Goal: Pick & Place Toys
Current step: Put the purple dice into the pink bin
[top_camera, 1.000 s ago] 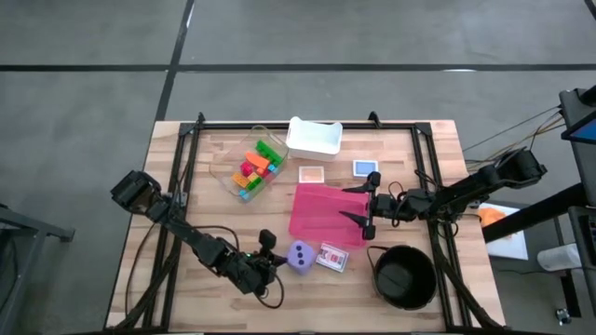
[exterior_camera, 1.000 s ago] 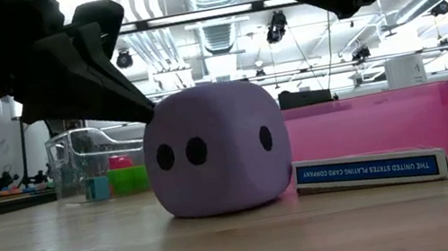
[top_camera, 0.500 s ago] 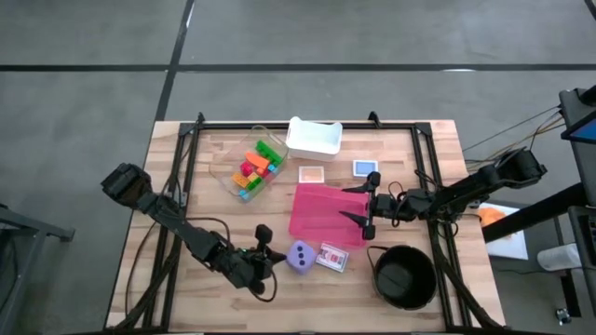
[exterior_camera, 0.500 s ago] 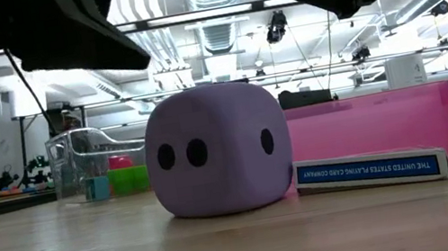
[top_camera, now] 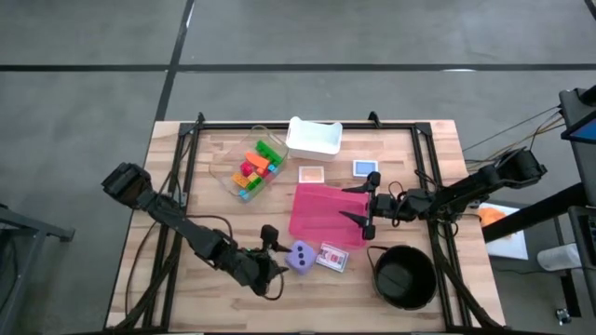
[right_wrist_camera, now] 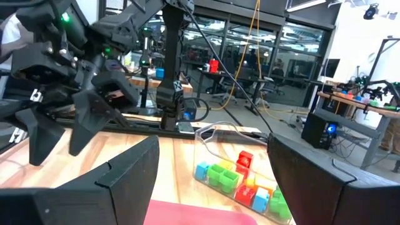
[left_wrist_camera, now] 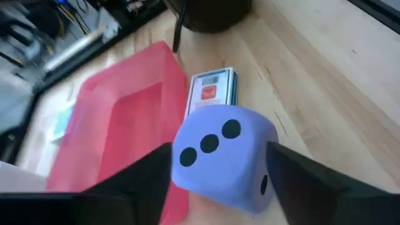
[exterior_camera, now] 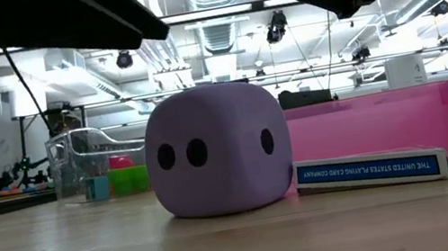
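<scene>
The lilac die (top_camera: 300,256) rests flat on the wooden table near its front edge, three dark dots on top. My left gripper (top_camera: 277,256) is open just left of it. In the left wrist view its two dark fingers (left_wrist_camera: 140,178) stand on either side of the die (left_wrist_camera: 222,159), and no touch shows. The small bricks (top_camera: 253,167) lie in a clear bin at the far left. My right gripper (top_camera: 361,207) hangs open over the right edge of the pink tray (top_camera: 321,212), holding nothing.
A boxed deck of playing cards (top_camera: 331,257) lies right of the die, against the pink tray. A black round bowl (top_camera: 403,276) stands at the near right. A white container (top_camera: 314,137) and two small cards (top_camera: 311,174) (top_camera: 365,167) lie farther back.
My left gripper has risen a little, edged toward the die and opened, its fingers now spread to either side of the die. The die has stayed where it was.
</scene>
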Available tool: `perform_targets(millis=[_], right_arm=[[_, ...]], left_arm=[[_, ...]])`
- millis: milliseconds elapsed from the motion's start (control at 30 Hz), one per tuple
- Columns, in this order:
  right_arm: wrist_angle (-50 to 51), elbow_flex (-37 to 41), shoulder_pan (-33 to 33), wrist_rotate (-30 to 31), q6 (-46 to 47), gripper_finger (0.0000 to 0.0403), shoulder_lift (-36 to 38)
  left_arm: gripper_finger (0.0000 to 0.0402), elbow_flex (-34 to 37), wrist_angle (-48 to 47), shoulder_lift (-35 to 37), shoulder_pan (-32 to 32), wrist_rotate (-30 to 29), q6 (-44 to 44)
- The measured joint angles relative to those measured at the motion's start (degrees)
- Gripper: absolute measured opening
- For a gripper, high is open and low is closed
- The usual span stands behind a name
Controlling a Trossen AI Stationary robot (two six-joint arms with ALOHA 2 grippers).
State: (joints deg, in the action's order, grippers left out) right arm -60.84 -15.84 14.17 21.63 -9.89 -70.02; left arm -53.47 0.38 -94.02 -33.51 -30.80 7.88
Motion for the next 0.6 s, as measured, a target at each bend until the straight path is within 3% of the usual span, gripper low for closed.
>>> perform_targets(millis=[167, 433, 600], right_arm=[[0.02, 0.0, 0.01, 0.0, 0.24, 0.0298, 0.0], [0.48, 0.0, 0.01, -0.01, 0.7, 0.0297, 0.0], [0.48, 0.0, 0.0, 0.0, 0.7, 0.0298, 0.0]], left_arm=[[0.0302, -3.94, -5.84, -0.76, 2.83, 5.9, -3.61], [0.0308, -9.47, -13.86, -3.88, 5.19, 10.15, -3.83], [0.0308, -11.39, -14.15, -5.75, 6.17, 13.04, -2.28]])
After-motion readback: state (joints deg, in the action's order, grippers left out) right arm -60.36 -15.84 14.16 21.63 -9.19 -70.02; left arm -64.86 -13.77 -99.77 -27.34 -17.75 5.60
